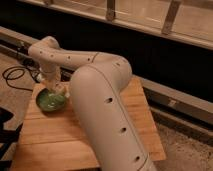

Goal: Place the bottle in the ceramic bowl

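The green ceramic bowl (49, 102) sits on the left part of the wooden table (60, 140). My pale arm reaches from the lower right up over the table and bends down at the far left. Its gripper (56, 88) hangs just above the bowl's right rim. A slim whitish thing at its tip, the bottle (60, 92), points down towards the bowl, with the gripper shut on it. The wrist hides most of the bottle, and its lower end blends with the bowl's edge.
A black cable (14, 75) loops on the floor to the left of the table. A dark wall with a metal rail (175, 95) runs behind. My thick arm link (107, 115) covers the table's middle and right. A dark object (6, 132) stands at the lower left.
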`<state>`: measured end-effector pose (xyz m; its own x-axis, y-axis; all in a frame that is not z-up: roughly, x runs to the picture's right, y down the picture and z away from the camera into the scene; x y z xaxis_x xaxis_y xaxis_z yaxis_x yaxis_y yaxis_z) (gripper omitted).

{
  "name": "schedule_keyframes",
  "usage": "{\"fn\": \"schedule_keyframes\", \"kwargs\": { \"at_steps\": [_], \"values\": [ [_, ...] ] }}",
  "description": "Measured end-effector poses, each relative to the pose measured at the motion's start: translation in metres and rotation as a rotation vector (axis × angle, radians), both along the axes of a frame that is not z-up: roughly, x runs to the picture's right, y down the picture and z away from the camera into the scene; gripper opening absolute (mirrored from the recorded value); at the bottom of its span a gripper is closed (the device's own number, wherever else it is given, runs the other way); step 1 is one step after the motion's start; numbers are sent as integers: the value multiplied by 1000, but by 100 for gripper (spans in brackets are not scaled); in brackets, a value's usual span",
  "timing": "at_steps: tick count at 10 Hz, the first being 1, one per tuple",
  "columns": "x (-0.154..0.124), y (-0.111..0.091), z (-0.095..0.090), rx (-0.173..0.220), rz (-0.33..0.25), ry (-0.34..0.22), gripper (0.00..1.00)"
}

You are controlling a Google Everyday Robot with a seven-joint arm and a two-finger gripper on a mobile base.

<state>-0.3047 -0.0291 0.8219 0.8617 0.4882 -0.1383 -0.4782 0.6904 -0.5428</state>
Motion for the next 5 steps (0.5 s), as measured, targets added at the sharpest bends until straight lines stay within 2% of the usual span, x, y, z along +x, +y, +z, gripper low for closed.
{"fn": "schedule_keyframes", "kwargs": {
  "at_steps": [2, 3, 5],
  "values": [
    [-9, -2, 3, -9, -17, -26, 1],
    [-9, -3, 3, -9, -17, -25, 7],
    [-7, -3, 3, -8, -14, -23, 29]
  ]
}}
